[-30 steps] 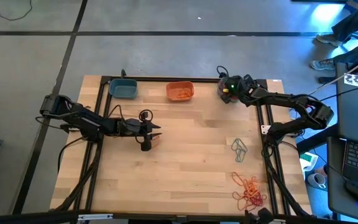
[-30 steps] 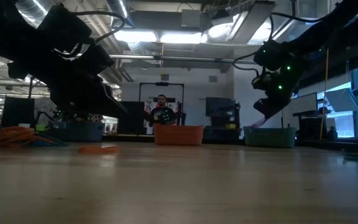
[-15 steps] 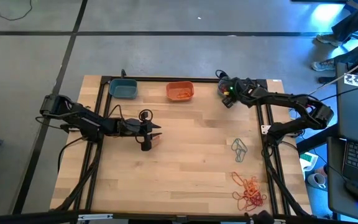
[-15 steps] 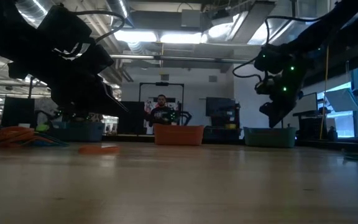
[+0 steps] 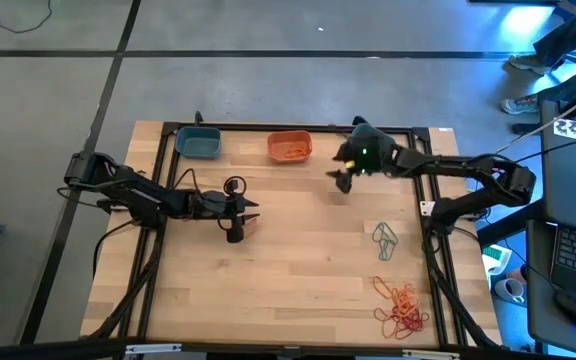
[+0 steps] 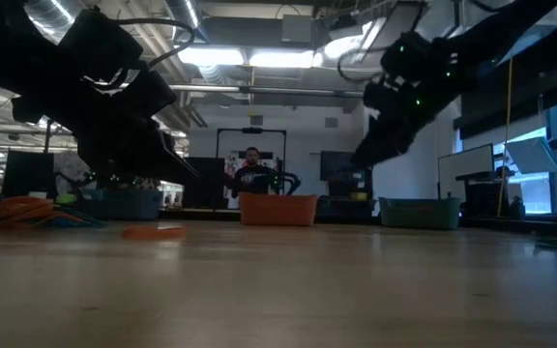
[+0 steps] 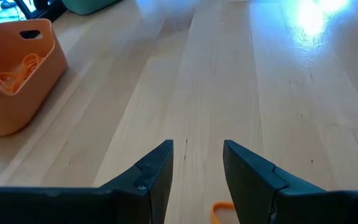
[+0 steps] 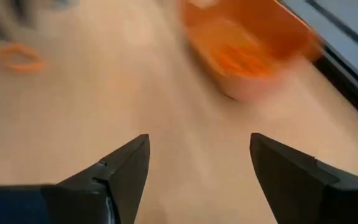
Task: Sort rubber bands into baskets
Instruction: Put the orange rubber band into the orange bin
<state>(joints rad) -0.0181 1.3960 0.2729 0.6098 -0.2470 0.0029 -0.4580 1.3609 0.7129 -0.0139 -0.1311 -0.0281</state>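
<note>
Beside orange basket (image 5: 289, 147): right fingers (image 8: 120, 171) spread, empty | left fingers (image 7: 156, 171) parted over orange band (image 7: 224, 213), shown by left wrist

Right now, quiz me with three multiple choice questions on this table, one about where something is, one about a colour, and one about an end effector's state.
1. Where is the big pile of loose rubber bands?
A. near the table's front right corner
B. inside the blue basket
C. under the left arm

2. What colour is the basket that already holds orange bands?
A. teal
B. orange
C. black

3. How does the right end effector stand?
A. shut on a band
B. open and empty
C. resting inside a basket

Answers: 1 A, the high view shows the pile there. 2 B, it is orange in the high view. 3 B, its wrist view shows spread fingers with nothing between.
</note>
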